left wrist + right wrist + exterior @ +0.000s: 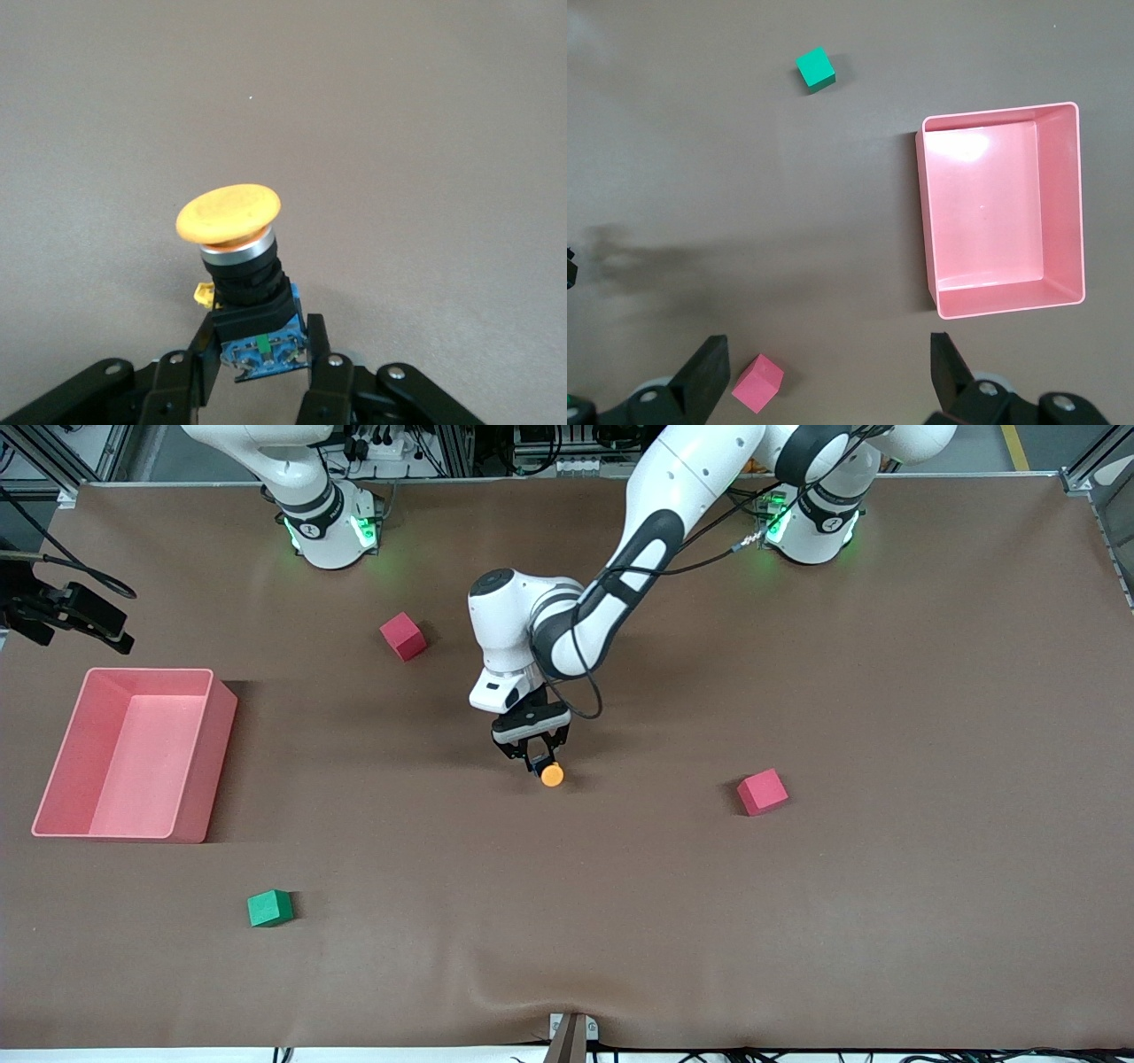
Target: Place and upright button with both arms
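The button (552,775) has a round orange cap (229,212), a black body and a bluish end. My left gripper (538,762) is shut on it near the middle of the table, low over the brown mat. In the left wrist view the gripper (261,329) clamps the black body and bluish end from both sides, and the cap points away from the fingers (319,341). My right gripper (828,376) is open and empty, high over the right arm's end of the table. It shows at the left edge of the front view.
A pink bin (208,771) stands toward the right arm's end. One red cube (403,636) lies near the right arm's base, and another red cube (762,792) lies beside the button toward the left arm's end. A green cube (269,908) lies nearer the front camera. In the right wrist view the bin (926,221), the green cube (815,68) and a red cube (757,382) lie below.
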Motion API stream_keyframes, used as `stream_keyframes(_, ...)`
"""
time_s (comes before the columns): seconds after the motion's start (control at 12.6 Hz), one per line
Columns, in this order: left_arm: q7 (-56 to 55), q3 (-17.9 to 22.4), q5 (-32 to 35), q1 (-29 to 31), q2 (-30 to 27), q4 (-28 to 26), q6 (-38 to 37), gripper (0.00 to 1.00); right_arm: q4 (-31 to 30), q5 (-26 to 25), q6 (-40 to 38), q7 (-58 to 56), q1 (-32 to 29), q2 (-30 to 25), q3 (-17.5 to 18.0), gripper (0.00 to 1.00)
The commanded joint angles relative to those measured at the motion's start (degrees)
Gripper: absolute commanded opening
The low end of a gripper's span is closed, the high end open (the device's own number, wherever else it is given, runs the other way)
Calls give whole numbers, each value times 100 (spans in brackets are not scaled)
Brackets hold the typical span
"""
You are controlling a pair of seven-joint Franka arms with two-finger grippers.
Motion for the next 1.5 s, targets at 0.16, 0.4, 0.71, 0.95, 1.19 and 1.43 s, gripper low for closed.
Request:
stream_keyframes(0.16, -222, 70, 1097, -122, 53, -142, 10, 0, 153, -47, -73, -28, -33, 78, 50, 100)
stream_keyframes(0.4, -397, 79, 1670, -175, 185, -169, -112, 0, 153, -38, -64, -28, -50, 78, 50, 100)
stream_keyframes(0.71, -407, 79, 2075, -219, 290, -178, -288, 0, 144, -21, -64, -36, -59, 78, 50, 100)
stream_keyframes(0.95, -896, 79, 2767, -228, 448, -178, -403, 0, 135, -3, -64, -36, -76, 78, 41, 100)
stream_keyframes(1.19, -1688, 70, 3533, -228, 598, -169, -403, 0, 135, -3, -64, -36, -77, 78, 50, 100)
stream_keyframes(1.43, -1734, 70, 3570, -228, 598, -169, -403, 0, 135, -3, -64, -36, -77, 78, 50, 100)
